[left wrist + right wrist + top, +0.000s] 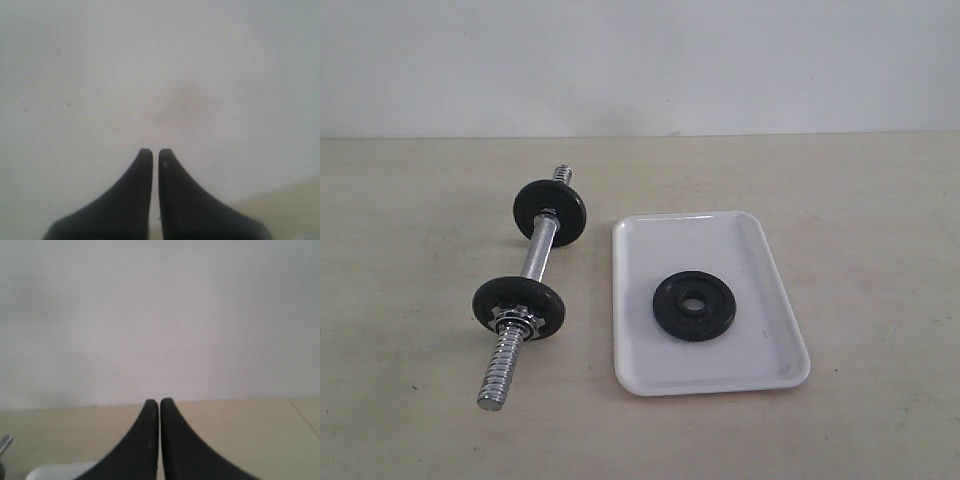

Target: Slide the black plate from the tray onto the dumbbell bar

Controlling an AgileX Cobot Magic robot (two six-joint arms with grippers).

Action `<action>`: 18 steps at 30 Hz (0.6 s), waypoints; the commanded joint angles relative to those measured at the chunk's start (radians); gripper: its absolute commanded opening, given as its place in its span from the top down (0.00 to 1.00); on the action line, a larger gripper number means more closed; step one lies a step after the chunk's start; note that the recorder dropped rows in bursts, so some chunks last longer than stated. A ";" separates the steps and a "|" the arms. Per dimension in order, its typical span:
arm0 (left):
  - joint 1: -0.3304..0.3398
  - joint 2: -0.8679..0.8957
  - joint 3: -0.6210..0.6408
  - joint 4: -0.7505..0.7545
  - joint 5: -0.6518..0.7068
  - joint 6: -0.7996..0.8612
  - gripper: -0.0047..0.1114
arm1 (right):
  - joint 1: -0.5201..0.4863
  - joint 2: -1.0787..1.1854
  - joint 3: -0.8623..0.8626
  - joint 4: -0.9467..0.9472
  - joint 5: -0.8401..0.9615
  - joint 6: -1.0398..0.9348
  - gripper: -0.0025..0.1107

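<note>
The black plate lies flat in the middle of the white tray right of centre in the exterior view. Left of the tray lies the chrome dumbbell bar, with one black disc toward its far end and another nearer, backed by a chrome star nut; the near threaded end is bare. Neither arm shows in the exterior view. My left gripper is shut and empty, facing a pale wall. The right gripper is shut and empty above the table, with a tray corner just below it.
The beige tabletop stretches around the bar and tray, and a pale wall rises behind it. A chrome tip of the bar peeks in at the right wrist view's edge.
</note>
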State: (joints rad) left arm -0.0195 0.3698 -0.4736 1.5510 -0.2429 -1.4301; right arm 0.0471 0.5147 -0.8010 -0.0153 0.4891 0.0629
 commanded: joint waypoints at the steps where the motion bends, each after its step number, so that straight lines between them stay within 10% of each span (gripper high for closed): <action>1: -0.001 0.319 -0.081 0.193 -0.245 -0.346 0.92 | -0.006 0.141 -0.051 0.268 0.106 -0.225 0.98; 18: -0.001 0.882 -0.336 0.193 0.190 -0.043 0.92 | -0.006 0.335 -0.049 0.351 0.181 -0.349 0.98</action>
State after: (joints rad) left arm -0.0195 1.2272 -0.7909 1.7498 -0.1312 -1.5363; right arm 0.0471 0.8481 -0.8438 0.3350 0.6693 -0.2581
